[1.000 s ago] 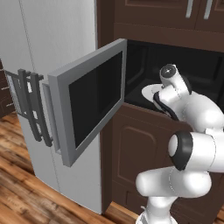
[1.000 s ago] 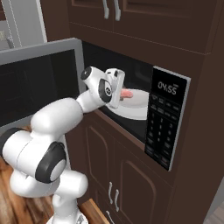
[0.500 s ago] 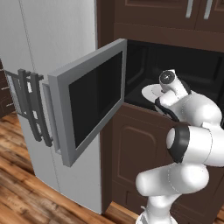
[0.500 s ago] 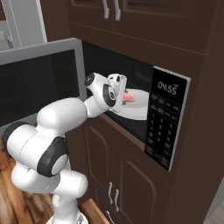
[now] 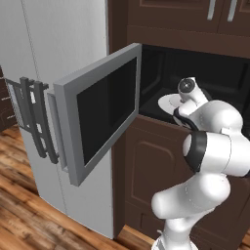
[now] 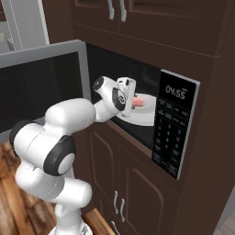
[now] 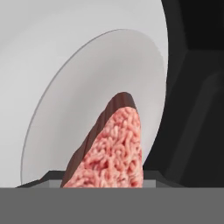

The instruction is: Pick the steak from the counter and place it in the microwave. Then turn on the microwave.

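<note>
The pinkish-red steak (image 7: 116,151) rises close up from the bottom of the hand view, with my gripper (image 6: 133,99) shut on it. It hangs just above the round white plate (image 7: 87,87) inside the microwave (image 6: 172,133). From the right base view the steak (image 6: 138,101) pokes out past the hand over the plate (image 6: 143,117). The microwave's door (image 5: 100,117) stands swung wide open to the left. My hand (image 5: 188,90) reaches into the dark cavity over the plate's rim (image 5: 166,101). The counter is out of view.
Dark brown cabinets surround the microwave, with doors above (image 6: 117,9) and below (image 6: 137,193). A grey fridge (image 5: 58,53) with dark handles (image 5: 31,114) stands left of the open door. The keypad and display (image 6: 176,94) sit on the microwave's right side.
My hand has dipped slightly lower and further into the microwave with the steak, closer over the plate. The door has not moved.
</note>
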Robot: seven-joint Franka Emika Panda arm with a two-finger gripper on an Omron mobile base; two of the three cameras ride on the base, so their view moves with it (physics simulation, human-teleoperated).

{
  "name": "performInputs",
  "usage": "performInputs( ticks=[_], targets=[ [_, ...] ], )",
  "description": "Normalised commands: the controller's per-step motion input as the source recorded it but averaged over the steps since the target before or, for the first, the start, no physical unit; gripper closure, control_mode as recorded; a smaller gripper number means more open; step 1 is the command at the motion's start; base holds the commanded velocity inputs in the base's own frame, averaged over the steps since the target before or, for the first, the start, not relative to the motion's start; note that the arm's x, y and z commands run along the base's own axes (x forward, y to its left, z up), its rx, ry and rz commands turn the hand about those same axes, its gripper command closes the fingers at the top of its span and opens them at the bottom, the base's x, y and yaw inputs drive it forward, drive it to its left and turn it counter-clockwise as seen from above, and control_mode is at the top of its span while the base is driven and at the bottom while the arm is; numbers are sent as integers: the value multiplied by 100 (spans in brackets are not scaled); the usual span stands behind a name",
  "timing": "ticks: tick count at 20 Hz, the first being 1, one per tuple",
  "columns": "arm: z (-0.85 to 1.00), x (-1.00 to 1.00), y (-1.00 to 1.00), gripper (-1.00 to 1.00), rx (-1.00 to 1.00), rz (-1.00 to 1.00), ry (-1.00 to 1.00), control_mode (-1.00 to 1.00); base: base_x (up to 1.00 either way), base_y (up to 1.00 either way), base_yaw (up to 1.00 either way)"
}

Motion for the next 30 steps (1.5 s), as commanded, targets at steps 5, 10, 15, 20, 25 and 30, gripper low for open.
performInputs(
  ticks=[5, 10, 15, 20, 25, 30],
  targets=[
    [0, 16, 0, 100, 0, 0, 6, -100, 0, 0, 0],
    [-1, 21, -2, 100, 0, 0, 5, -100, 0, 0, 0],
    [0, 10, -2, 100, 0, 0, 3, -100, 0, 0, 0],
    [0, 0, 0, -100, 0, 0, 0, -100, 0, 0, 0],
    [0, 0, 0, -100, 0, 0, 0, -100, 0, 0, 0],
    [0, 0, 0, -100, 0, 0, 0, -100, 0, 0, 0]
  ],
)
